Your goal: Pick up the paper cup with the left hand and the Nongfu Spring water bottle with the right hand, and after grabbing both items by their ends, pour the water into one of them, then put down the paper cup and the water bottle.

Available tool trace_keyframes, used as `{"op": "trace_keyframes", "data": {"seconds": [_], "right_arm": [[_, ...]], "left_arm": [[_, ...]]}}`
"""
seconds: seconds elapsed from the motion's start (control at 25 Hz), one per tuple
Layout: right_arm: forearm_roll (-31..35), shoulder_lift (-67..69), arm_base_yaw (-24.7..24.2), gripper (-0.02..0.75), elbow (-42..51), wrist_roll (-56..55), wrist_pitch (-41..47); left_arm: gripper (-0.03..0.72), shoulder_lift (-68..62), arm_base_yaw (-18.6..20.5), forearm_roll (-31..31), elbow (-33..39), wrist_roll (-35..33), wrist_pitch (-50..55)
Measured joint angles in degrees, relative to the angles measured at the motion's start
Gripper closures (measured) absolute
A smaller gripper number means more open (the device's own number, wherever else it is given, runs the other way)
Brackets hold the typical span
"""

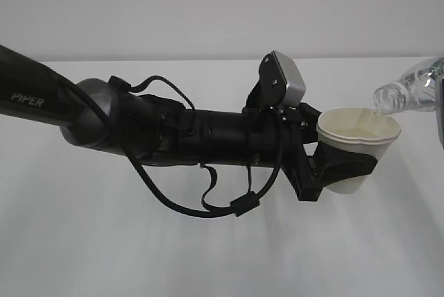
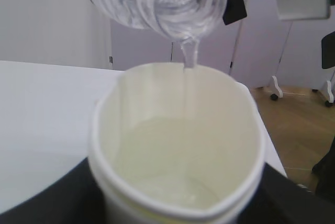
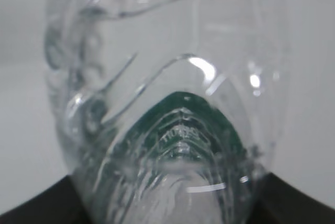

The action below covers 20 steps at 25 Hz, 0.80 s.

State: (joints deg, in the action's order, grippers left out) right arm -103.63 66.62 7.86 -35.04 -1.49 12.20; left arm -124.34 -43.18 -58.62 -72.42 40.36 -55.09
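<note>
While water (image 2: pixel 189 59) streams from the Nongfu Spring water bottle (image 1: pixel 409 92) at the paper cup's (image 1: pixel 357 137) two o'clock — hold the tilt. Left hand (image 1: pixel 345 167) clenched on the cup, right hand (image 3: pixel 42 203) grasping the bottle — keep the mouth over the rim.

White surface (image 1: pixel 208 255) below the left hand (image 1: pixel 326 165) lies bare. Nongfu Spring water bottle (image 1: pixel 409 92) mouth crowds the paper cup (image 1: pixel 357 137) rim. Right side possibly blocked; view cut off.

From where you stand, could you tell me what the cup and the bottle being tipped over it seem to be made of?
The paper cup looks like matte white paperboard with a cream-tinted inside: it has a rolled rim, and its wall dents where the left gripper squeezes it. The water bottle appears to be thin, clear, glossy plastic: it is see-through, ribbed, and shows bright highlights.
</note>
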Motion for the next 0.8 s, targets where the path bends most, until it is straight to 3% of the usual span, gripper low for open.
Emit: {"op": "trace_keyframes", "data": {"seconds": [0.8], "right_arm": [[0.0, 0.0, 0.0, 0.331, 0.0, 0.0, -0.1]], "left_arm": [[0.241, 0.0, 0.0, 0.0, 0.0, 0.1, 0.2]]}}
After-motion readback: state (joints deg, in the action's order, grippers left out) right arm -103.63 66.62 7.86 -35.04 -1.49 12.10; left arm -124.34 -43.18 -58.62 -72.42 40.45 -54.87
